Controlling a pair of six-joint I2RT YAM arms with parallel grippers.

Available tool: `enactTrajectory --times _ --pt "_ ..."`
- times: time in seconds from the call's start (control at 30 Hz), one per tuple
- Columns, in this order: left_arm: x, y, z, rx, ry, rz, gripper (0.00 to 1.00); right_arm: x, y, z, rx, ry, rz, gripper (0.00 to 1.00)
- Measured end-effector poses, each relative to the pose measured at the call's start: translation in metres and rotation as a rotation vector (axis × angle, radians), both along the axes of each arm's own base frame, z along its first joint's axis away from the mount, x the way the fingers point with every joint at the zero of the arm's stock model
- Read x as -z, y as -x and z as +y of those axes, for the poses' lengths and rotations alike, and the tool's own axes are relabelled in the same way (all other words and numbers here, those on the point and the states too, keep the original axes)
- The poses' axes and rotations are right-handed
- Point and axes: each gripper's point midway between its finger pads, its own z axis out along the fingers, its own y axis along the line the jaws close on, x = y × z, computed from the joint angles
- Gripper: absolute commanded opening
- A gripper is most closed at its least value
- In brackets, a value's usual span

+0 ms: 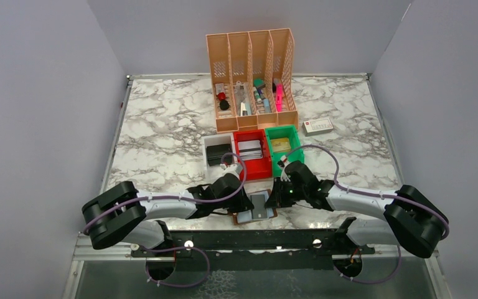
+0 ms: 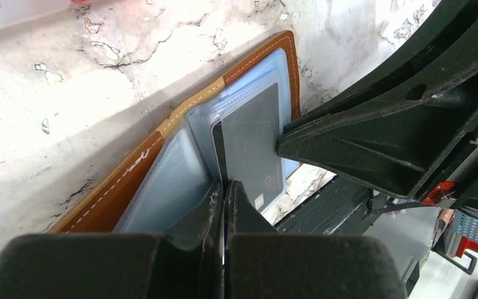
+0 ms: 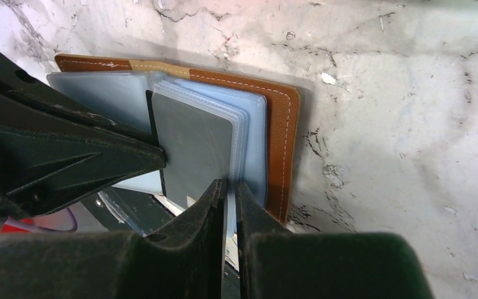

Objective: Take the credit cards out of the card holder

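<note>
The brown card holder (image 1: 272,212) lies open on the marble at the near table edge, between both arms. Its clear bluish sleeves (image 3: 252,124) fan up from the leather cover (image 2: 118,187) (image 3: 283,137). A grey credit card (image 2: 252,143) (image 3: 193,143) stands partly out of a sleeve. My left gripper (image 2: 224,185) (image 1: 251,200) is shut on that card's dark side edge; its tip (image 3: 159,156) shows against the card. My right gripper (image 3: 229,182) (image 1: 275,198) is shut on the sleeves' right edge, and its fingertip (image 2: 283,146) rests by the card's other side.
Behind the holder stand a white bin (image 1: 215,142), a red bin (image 1: 258,167) holding cards and a green bin (image 1: 292,134). A peach file organiser (image 1: 252,78) is further back, with a white box with a red end (image 1: 318,126) to its right. The black rail (image 1: 255,240) borders the near edge.
</note>
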Motion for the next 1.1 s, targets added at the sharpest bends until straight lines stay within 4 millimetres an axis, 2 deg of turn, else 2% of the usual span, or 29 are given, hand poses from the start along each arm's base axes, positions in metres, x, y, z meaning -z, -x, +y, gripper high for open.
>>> enactTrajectory --times 0.37,0.6,0.73,0.97,1.1 --pt "-0.005 -0.004 0.011 -0.035 -0.022 -0.016 0.0 -0.007 -0.006 -0.006 0.038 0.018 -0.037 0.15" --pt "-0.002 -0.004 0.014 -0.039 -0.038 -0.01 0.0 -0.018 -0.007 0.003 0.002 -0.029 -0.055 0.26" --pt "0.003 -0.004 0.014 -0.039 -0.052 -0.002 0.0 -0.024 -0.004 0.013 -0.041 -0.081 -0.051 0.29" --pt "0.004 -0.005 0.011 -0.035 -0.052 -0.001 0.0 -0.007 0.001 0.021 -0.075 -0.083 0.007 0.29" --pt "0.004 -0.005 0.012 -0.033 -0.061 -0.002 0.0 -0.007 -0.006 0.021 -0.043 -0.067 0.0 0.29"
